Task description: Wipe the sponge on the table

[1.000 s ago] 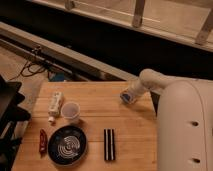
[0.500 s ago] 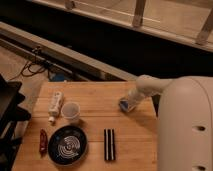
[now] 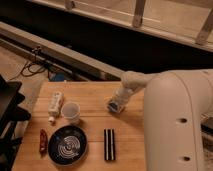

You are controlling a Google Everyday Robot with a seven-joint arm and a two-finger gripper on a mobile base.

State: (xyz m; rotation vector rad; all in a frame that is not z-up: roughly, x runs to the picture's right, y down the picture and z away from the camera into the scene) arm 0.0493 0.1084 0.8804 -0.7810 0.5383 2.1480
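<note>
My white arm reaches in from the right over the light wooden table point(image 3: 90, 92). The gripper point(image 3: 116, 105) points down at the tabletop right of the middle. A small bluish pad, the sponge point(image 3: 117, 107), shows at its tip, held in the gripper and low against the wood. Most of the sponge is hidden by the gripper.
A clear cup point(image 3: 71, 111) stands left of the gripper, with a white bottle point(image 3: 55, 103) lying beyond it. Near the front are a black plate with a white spiral point(image 3: 68, 145), a black-and-white striped bar point(image 3: 109, 144) and a small red tool point(image 3: 43, 140). Dark equipment point(image 3: 9, 115) stands at the left edge.
The gripper has slid left and toward the front across the table with the sponge at its tip. The other objects have not moved.
</note>
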